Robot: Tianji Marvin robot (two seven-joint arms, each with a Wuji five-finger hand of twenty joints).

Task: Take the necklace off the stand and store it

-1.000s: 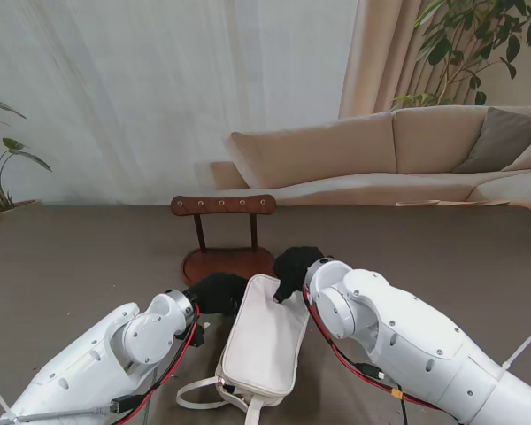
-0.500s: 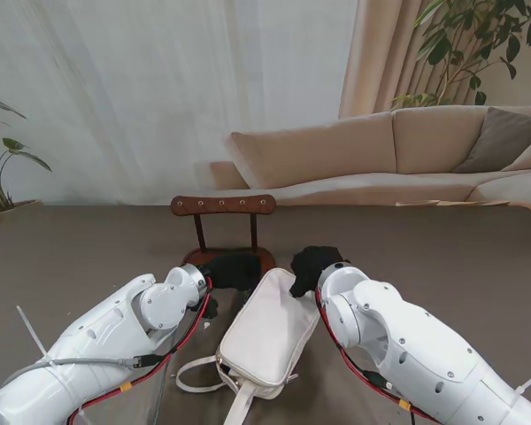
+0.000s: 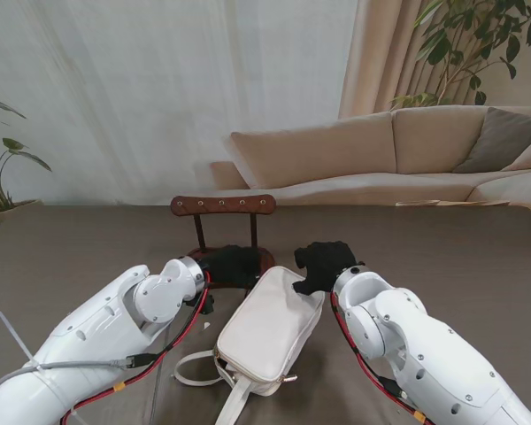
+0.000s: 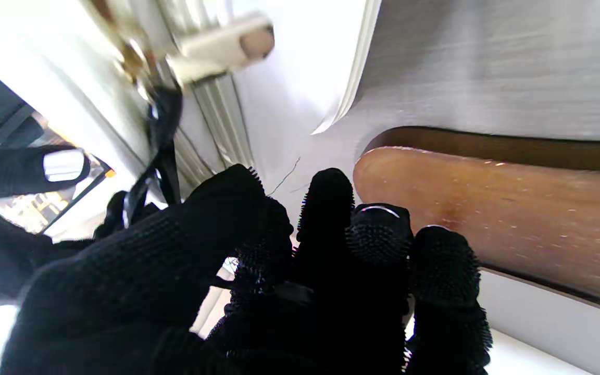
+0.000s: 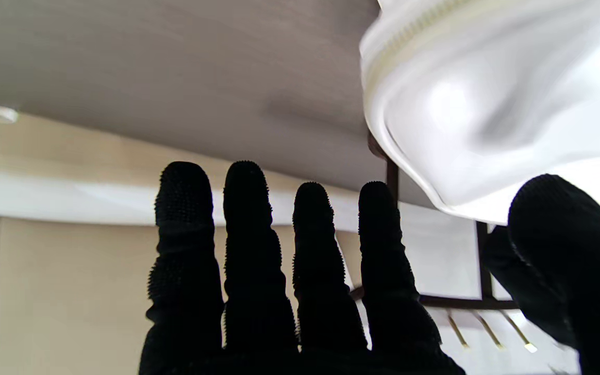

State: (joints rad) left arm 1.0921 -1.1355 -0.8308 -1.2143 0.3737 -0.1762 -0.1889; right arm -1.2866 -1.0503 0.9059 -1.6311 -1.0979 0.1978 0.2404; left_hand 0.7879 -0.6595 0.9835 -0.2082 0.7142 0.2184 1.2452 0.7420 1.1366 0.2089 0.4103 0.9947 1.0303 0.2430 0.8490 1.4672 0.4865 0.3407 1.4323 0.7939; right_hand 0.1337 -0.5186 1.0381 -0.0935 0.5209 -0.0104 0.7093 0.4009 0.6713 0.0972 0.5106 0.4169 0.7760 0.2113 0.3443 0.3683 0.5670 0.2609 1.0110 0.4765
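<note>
Two white robot arms rise from the near corners of the stand's view, each ending in a black gloved hand. Between them, nearest to me, a white zip pouch (image 3: 267, 332) lies at an angle on the grey-brown table (image 3: 80, 257), its strap trailing toward the near edge.

The left hand (image 3: 233, 266) sits at the pouch's far left corner, over the base of the stand. From its wrist camera the fingers (image 4: 326, 208) look curled close together near the wooden base (image 4: 492, 208); whether they hold anything cannot be told.

The right hand (image 3: 324, 263) rests at the pouch's far right corner. Its wrist view shows four fingers (image 5: 248, 208) straight and slightly apart, the thumb (image 5: 555, 219) spread wide just beside the pouch's white edge, gripping nothing.

Just beyond the hands stands the dark wooden necklace stand (image 3: 223, 205): an oval base, two thin posts, a curved top bar with small pale pegs. The necklace itself cannot be made out in any view.

Past the table's far edge, a beige sofa (image 3: 380, 155) runs along the right, with sheer white curtains (image 3: 159, 88) behind, a tan drape, and leafy plants at the far left and upper right
</note>
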